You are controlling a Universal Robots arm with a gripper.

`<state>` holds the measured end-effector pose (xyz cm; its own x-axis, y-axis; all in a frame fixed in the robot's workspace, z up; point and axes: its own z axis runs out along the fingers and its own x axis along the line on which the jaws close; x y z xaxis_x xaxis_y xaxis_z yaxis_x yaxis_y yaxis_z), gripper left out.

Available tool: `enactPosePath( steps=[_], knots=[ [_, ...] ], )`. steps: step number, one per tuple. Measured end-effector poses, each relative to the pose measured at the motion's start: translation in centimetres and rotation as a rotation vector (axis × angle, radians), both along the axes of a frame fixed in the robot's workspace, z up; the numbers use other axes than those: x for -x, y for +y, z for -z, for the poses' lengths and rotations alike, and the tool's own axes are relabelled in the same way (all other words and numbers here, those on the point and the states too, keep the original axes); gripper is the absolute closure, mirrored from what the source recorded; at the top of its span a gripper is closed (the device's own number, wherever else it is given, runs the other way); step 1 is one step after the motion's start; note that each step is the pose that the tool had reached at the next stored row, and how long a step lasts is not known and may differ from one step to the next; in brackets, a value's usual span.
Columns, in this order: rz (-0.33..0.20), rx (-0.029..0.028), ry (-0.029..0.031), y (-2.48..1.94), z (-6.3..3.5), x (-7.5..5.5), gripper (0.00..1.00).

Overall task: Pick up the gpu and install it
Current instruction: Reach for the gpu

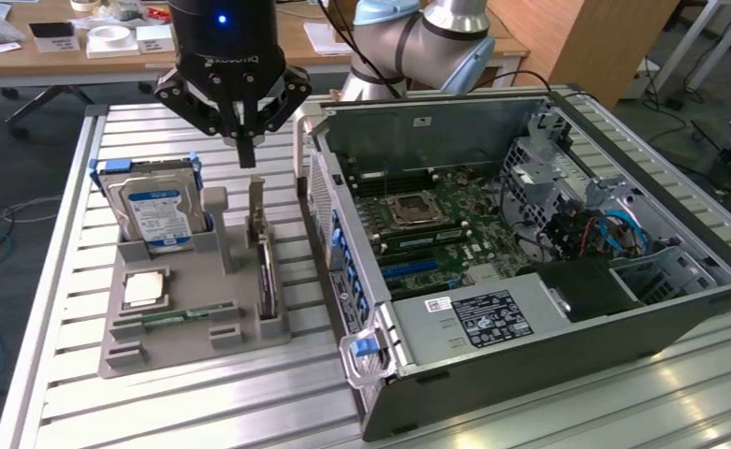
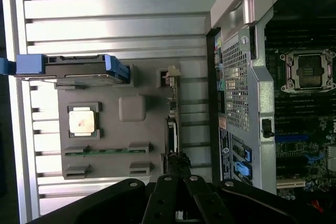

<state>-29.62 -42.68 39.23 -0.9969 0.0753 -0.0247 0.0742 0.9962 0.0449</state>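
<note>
Hard drive (image 1: 153, 210): silver, blue-labelled, upright, at the exterior view's left.
Holder (image 1: 128, 360): grey plastic, carrying a square chip (image 1: 144, 287) and a slim green memory stick (image 1: 184, 315).
Gpu (image 1: 265, 271): thin dark card, on edge in the holder, long axis parallel to the case wall, below the claw, apart.
Claw (image 1: 246, 154): black, clenched, empty, hovering.
Computer case (image 1: 490, 383): metal, open, rightmost.

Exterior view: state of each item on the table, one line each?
gripper: shut, empty, above the grey holder
gpu: on edge in holder, not picked up
hard drive: upright in holder
CPU: flat in holder
RAM stick: in holder slot
computer case: side open
</note>
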Motion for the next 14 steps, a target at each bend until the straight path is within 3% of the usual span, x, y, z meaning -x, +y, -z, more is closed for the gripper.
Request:
enactPosePath(
  steps=[8,14],
  knots=[
    [0.000,0.0000,0.0001,-0.09,0.00,0.00,0.89],
    [0.000,0.0000,0.0000,-0.58,0.00,0.00,0.89]
  ],
)
